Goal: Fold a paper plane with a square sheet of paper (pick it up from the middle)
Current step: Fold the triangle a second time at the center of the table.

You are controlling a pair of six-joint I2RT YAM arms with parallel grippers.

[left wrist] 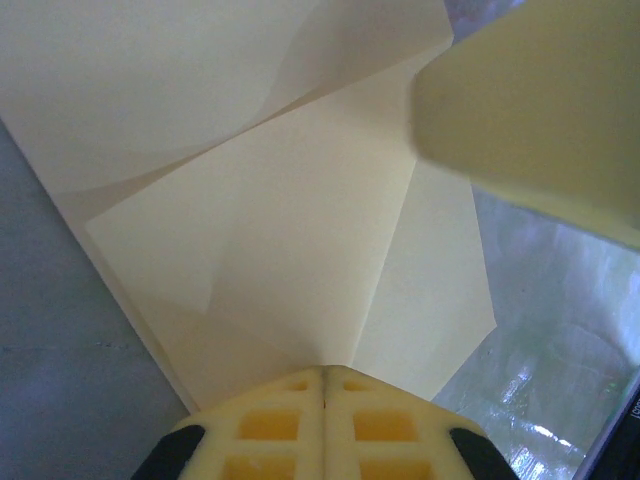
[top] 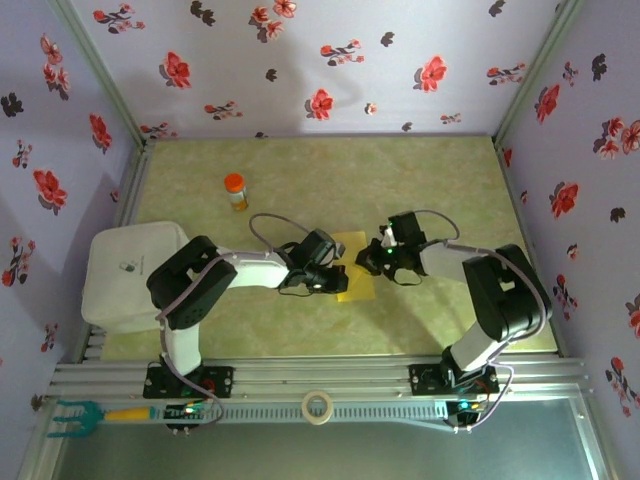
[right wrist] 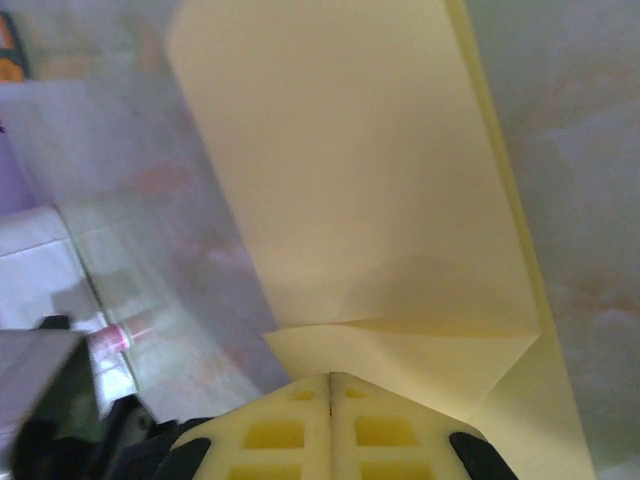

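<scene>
Green marbled tabletop (top: pixel 300 170), flowered walls (top: pixel 300 60): the square sheet of paper (top: pixel 356 270) sits at its middle, already creased — left jaws and right jaws both pressed together, pinching opposite edges. Folding seems midway; next, lay a flap over squarely.

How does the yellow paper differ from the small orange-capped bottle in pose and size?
The folded pale yellow sheet of paper lies flat mid-table; the small orange-capped bottle stands upright, farther back and left. The paper covers more table than the bottle. The paper shows creases; the bottle does not. Both rest on the green table.
</scene>
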